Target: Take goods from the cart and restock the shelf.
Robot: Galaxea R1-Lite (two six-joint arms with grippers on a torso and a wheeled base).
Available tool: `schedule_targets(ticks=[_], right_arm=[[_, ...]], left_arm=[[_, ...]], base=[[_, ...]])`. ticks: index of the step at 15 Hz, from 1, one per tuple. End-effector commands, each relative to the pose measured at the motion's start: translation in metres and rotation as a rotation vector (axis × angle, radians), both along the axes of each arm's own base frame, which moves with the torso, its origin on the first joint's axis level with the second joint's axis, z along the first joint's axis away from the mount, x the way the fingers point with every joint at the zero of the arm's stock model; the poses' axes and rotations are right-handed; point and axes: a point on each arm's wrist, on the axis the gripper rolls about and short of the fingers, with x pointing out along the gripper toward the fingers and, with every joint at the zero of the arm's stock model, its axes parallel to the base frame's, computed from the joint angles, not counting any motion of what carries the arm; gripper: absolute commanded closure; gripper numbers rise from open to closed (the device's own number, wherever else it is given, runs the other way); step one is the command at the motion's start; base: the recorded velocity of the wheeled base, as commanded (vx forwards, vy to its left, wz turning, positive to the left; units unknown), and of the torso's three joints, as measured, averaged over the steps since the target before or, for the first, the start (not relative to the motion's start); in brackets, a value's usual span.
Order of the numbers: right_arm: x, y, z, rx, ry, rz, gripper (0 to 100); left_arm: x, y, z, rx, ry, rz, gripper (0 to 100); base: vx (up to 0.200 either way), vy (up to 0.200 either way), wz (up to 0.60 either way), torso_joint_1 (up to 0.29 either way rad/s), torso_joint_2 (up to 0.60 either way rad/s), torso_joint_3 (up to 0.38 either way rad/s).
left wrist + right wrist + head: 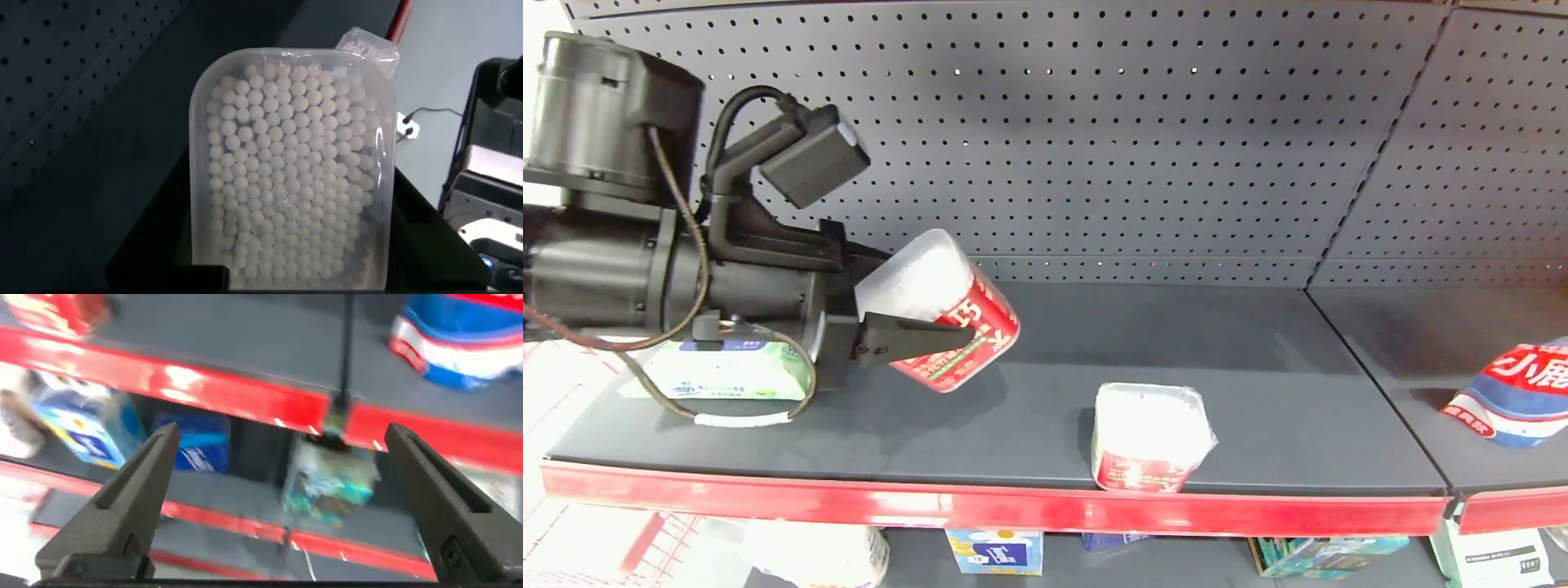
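The left pincer (931, 300) is clenched on a tub (988, 317) with a red label. It grips the tub by its sides and carries it tilted in the air, with the clear top turned back toward the wrist and the bottom pointing down at about 4 o'clock. In the left wrist view the clear top shows a mass of small white tips inside, with the dark fingers on either side. The held tub hangs over the left part of the grey shelf (1258, 392), not touching its deck.

A second tub (1147, 437) of the same kind stands on the shelf near its front edge, at about 4 o'clock from the held one and well apart from it. A pack of wipes (735, 371) lies on the shelf at 9 o'clock, partly behind the left arm. A red, white and blue bag (1515, 392) lies on the next shelf section at 3 o'clock. A red strip (1013, 506) runs along the shelf front, and a pegboard (1094, 147) forms the back wall.

The right pincer (282, 433) is released, its fingers spread wide in front of the lower shelves, where a blue pack (192, 445) and a green pack (331, 486) sit.
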Motion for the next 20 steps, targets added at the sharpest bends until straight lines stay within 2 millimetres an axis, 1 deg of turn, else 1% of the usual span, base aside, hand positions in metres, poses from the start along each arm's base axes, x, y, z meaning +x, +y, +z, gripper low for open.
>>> schedule_targets(ticks=[1,2,3,5,7,10,12,15,18,20], right_arm=[[0.004,0.000,-0.006,0.023,-0.015,0.000,0],[0.004,0.000,-0.006,0.048,-0.015,-0.008,0],[0.004,-0.001,-0.007,0.059,-0.012,-0.052,0],[0.005,-0.002,-0.007,0.057,-0.014,-0.099,0],[0.005,-0.002,-0.007,0.059,-0.015,-0.101,0],[0.004,-0.002,-0.006,0.066,-0.014,-0.103,0],[0.004,-0.002,-0.006,0.068,-0.014,-0.099,0],[0.004,-0.002,-0.006,0.080,-0.012,-0.100,0],[0.004,-0.002,-0.006,0.094,-0.010,-0.103,0],[0.004,-0.002,-0.006,0.097,-0.010,-0.103,0]], left_arm=[[0.027,-0.021,-0.014,0.045,0.005,-0.046,100],[0.033,-0.026,-0.014,0.044,0.000,-0.055,100],[0.042,-0.037,-0.010,0.037,-0.015,-0.075,100],[0.054,-0.050,-0.012,0.036,-0.020,-0.092,100],[0.058,-0.060,-0.015,0.038,-0.015,-0.112,100],[0.063,-0.067,-0.019,0.041,-0.009,-0.123,100],[0.064,-0.067,-0.018,0.039,-0.013,-0.121,100],[0.062,-0.060,-0.011,0.040,-0.012,-0.108,100],[0.050,-0.048,-0.003,0.043,0.005,-0.088,100],[0.046,-0.039,-0.002,0.045,0.006,-0.061,100]], base=[[0.000,0.000,0.00,0.000,0.00,0.000],[0.000,0.000,0.00,0.000,0.00,0.000],[0.000,0.000,0.00,0.000,0.00,0.000],[0.000,0.000,0.00,0.000,0.00,0.000],[0.000,0.000,0.00,0.000,0.00,0.000],[0.000,0.000,0.00,0.000,0.00,0.000],[0.000,0.000,0.00,0.000,0.00,0.000],[0.000,0.000,0.00,0.000,0.00,0.000],[0.000,0.000,0.00,0.000,0.00,0.000],[0.000,0.000,0.00,0.000,0.00,0.000]])
